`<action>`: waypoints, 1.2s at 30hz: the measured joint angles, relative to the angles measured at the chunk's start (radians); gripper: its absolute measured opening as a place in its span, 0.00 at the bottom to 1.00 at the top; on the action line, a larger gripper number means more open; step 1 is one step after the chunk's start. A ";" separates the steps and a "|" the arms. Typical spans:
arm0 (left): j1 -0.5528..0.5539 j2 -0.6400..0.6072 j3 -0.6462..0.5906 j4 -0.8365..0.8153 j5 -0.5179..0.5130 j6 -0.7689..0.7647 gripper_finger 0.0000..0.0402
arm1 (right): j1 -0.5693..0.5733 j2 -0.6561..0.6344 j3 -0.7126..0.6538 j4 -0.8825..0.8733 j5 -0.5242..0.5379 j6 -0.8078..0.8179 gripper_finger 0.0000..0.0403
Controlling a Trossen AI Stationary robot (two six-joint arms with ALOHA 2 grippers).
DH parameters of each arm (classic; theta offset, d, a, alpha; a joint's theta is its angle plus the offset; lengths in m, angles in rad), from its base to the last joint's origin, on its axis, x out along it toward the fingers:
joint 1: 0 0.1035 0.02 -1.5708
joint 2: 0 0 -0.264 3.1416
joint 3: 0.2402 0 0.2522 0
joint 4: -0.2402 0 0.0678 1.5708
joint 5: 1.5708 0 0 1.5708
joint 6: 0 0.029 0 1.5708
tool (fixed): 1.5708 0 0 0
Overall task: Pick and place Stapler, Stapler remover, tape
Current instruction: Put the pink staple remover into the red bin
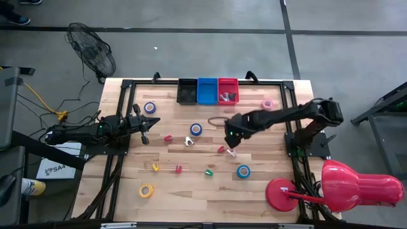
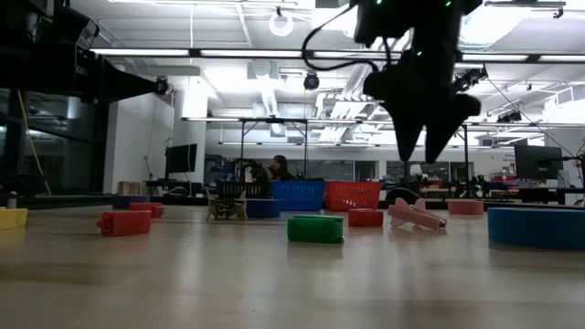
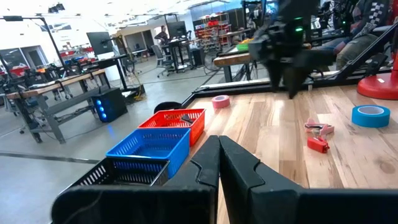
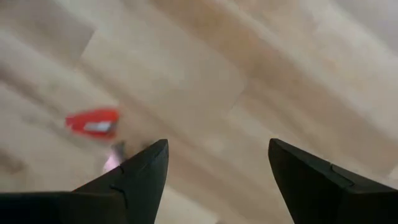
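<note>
Fingers of the right gripper (image 1: 231, 137) stand spread wide with nothing between them, pointing down above the bare wood near the middle of the table (image 1: 191, 184). Just beside and below them lie a small red stapler (image 1: 221, 149) and a pink staple remover (image 1: 231, 153), close together; the right wrist view shows the red stapler (image 4: 93, 122) on the boards beyond the fingertips (image 4: 149, 163). A blue tape roll (image 1: 243, 171) sits a little nearer the front edge, and a green stapler (image 1: 208, 172) lies to its left.

The left gripper (image 1: 146, 124) hangs over the table's left side with its jaws pressed together, holding nothing. Near it are a purple tape roll (image 1: 150, 108) and another red stapler (image 1: 168, 137).

At the far edge stand three bins: black (image 1: 187, 91), blue (image 1: 207, 90) and red (image 1: 227, 90). A pink tape roll (image 1: 268, 104) lies right of them, a yellow tape roll (image 1: 146, 190) near the front left
</note>
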 joint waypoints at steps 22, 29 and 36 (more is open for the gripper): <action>0.000 0.000 0.000 0.000 0.000 0.000 0.01 | 0.329 0.002 -0.284 0.382 0.126 0.267 0.66; 0.000 0.000 0.000 0.000 -0.001 0.000 0.01 | 0.378 0.002 -0.416 0.604 0.211 0.205 0.66; 0.000 0.000 0.000 0.000 -0.001 0.000 0.01 | 0.432 0.002 -0.466 0.671 0.307 0.105 0.66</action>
